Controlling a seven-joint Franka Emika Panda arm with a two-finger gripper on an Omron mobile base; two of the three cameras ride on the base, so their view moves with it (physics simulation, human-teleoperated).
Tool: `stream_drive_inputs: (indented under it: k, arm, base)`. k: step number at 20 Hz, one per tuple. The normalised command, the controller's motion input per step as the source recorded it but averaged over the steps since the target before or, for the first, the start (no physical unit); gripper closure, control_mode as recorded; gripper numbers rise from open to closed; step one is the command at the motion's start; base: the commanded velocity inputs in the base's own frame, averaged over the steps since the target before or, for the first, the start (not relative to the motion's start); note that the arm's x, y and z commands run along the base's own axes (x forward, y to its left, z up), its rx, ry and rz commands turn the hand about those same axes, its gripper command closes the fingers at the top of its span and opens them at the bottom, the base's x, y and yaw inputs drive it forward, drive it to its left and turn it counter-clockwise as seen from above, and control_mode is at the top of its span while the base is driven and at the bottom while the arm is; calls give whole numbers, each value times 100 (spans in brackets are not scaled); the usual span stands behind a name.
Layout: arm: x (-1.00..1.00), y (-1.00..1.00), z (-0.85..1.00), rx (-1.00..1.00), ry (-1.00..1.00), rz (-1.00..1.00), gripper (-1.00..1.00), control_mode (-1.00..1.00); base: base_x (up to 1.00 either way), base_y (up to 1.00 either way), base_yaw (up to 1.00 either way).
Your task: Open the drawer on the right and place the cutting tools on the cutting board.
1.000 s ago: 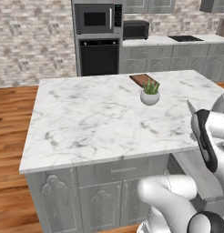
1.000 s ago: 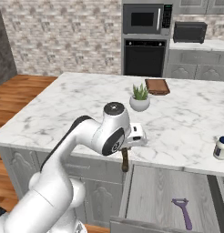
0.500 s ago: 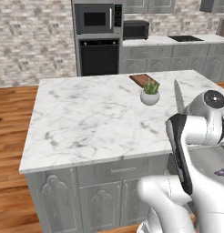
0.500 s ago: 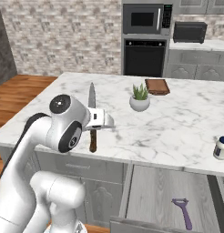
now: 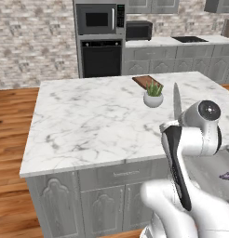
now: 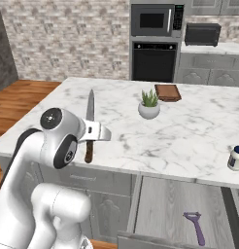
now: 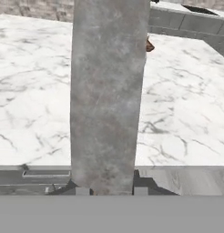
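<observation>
knife: the knife (image 6: 90,118) stands upright in the air over the near edge of the worktop (image 6: 189,131), grey blade up, dark handle down.
gripper: the gripper (image 6: 95,132) is clenched on the knife near where blade meets handle; in the hand view the blade (image 7: 108,95) rises broad and flat straight ahead.
handling, knife: likely light, rigid and smooth-sided, so it could twist or slip in a two-finger pinch; the hold near the handle end looks sound, though the long blade above it gives leverage if swung fast.
peeler: the purple peeler (image 6: 194,226) lies flat in the open drawer (image 6: 162,206), towards its right front.
handling, peeler: probably light and stiff; the straight shaft looks the better place to take hold, across its width, not the Y-shaped head.
cutting board: the cutting board (image 6: 167,92) sits at the far side of the worktop, just behind the potted plant (image 6: 149,104), well apart from the knife.
risk: the plant stands close to the board, so the approach probably needs to skirt it.
other: a small jar (image 6: 235,157) stands at the right edge of the worktop.
</observation>
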Motion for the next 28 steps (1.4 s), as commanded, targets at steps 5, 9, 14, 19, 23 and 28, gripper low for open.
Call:
stream_drive_inputs:
  k: [5,9,14,19,23,28]
  arm:
    - [12,26,0,27,24,0,100,-100]
    - [-1,16,0,14,3,0,100,-100]
    - [2,97,-3,2,0,-2,100,-100]
    - [23,100,0,0,0,-9,100,-100]
    - [8,30,-1,7,1,3,100,-100]
    - [5,-49,5,23,6,7,100,-100]
  base:
    - [0,0,0]
    - [0,0,0]
    - [0,0,0]
    - [0,0,0]
    - [0,0,0]
    - [0,0,0]
